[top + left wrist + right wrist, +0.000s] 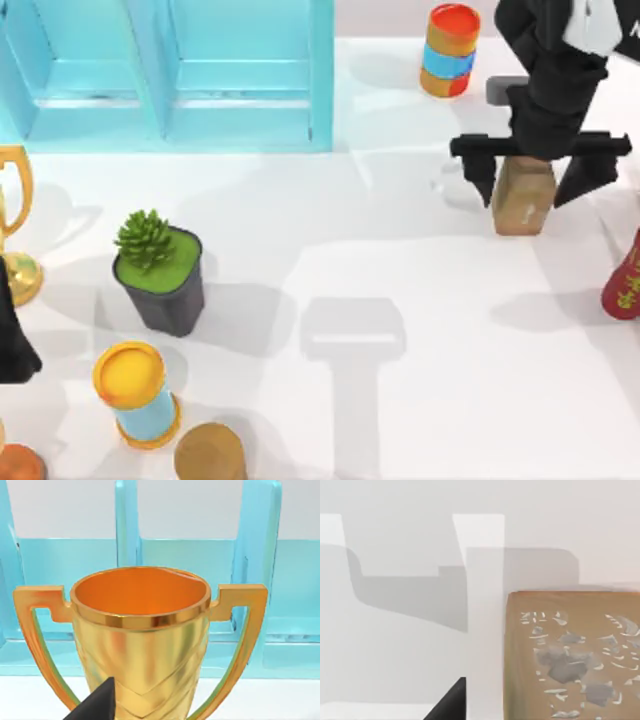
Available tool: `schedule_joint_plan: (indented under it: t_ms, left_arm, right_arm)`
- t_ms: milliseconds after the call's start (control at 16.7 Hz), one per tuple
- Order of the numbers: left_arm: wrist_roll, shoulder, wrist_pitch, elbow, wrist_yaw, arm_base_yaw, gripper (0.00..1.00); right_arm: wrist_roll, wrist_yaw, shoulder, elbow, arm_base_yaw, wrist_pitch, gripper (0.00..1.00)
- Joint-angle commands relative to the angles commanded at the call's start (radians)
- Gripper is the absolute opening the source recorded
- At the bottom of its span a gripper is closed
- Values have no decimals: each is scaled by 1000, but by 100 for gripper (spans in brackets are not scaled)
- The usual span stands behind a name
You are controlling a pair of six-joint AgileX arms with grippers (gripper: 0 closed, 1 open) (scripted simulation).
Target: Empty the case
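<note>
The right tool (540, 182) straddles the brown box (523, 194), fingers spread wide and clear of its sides. The case (180, 75) stands at the desk's (400, 260) far left. The left arm sits at the left edge by the trophy (140, 640); its tool's state I cannot tell.

Work surface: white table (400, 270), matte and uniformly lit.
Landmark: potted plant (160, 265), green succulent in a dark pot, on the table's left half.
Shadows: soft grey shadows lie on the table, right of the potted plant; one T-shaped shadow sits just right of and below it.
Backdrop: plain pale grey wall (190, 510) beyond the table's far edge, well behind the potted plant.
Light: diffuse, bright.
</note>
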State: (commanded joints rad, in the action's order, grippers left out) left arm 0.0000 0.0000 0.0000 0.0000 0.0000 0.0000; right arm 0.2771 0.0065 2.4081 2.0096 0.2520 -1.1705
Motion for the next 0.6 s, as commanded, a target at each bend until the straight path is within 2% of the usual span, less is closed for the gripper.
schedule_joint_plan:
  t_ms: [600]
  left_arm:
    - [0,0,0,0,0,0,100]
  right_arm:
    - [1,-1,0,16,-3,-16,100]
